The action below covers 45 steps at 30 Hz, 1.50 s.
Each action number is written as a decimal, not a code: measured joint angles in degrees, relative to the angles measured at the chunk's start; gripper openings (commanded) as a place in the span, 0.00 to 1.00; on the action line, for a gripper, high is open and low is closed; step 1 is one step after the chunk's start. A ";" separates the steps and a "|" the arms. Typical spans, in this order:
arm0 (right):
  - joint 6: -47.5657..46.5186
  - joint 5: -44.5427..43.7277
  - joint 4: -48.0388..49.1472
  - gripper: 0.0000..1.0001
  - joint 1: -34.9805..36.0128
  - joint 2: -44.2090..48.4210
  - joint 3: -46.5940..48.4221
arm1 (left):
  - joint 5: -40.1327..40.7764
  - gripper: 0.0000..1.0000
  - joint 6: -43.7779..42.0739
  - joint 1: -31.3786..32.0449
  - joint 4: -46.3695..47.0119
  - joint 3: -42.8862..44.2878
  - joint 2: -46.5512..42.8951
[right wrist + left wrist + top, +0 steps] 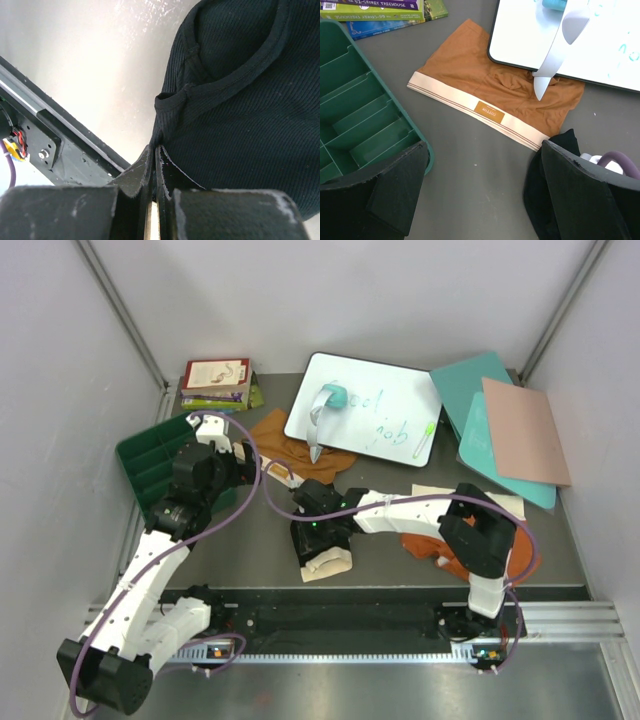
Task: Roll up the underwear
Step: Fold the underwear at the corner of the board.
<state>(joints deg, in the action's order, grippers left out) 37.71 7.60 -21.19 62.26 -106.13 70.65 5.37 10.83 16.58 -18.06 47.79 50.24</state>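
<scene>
The mustard-tan cloth briefs are edged by a cream waistband striped thinly in brown. The black cloth briefs are finely ribbed. The compartmented plastic tray is coloured dark green.

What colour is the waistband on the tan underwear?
The waistband is cream with thin brown stripes, clearest in left wrist view.

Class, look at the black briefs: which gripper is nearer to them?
Right. The right gripper is shut on the hem of the black briefs. The left gripper hangs open over the mustard-tan briefs instead.
</scene>
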 measured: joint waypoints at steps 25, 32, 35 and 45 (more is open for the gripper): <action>-0.44 -3.30 -0.50 0.60 0.13 10.01 -3.21 | 0.55 0.99 0.02 0.13 0.00 0.00 0.07; -0.26 -5.29 -0.26 0.67 -4.79 21.70 -12.85 | 1.77 0.93 3.54 0.28 -0.76 0.02 2.47; 0.33 -5.51 -0.04 0.69 -6.91 22.12 -16.61 | 1.51 0.91 7.04 0.72 -1.95 -0.11 3.54; 3.78 -3.58 3.52 0.70 -9.29 22.12 -25.49 | -5.95 0.85 19.39 4.28 2.05 -15.21 3.63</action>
<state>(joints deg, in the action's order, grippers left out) 41.50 4.01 -17.67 52.97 -84.01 45.17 -0.58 30.22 20.86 -16.01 32.58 53.87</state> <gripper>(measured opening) 0.700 0.867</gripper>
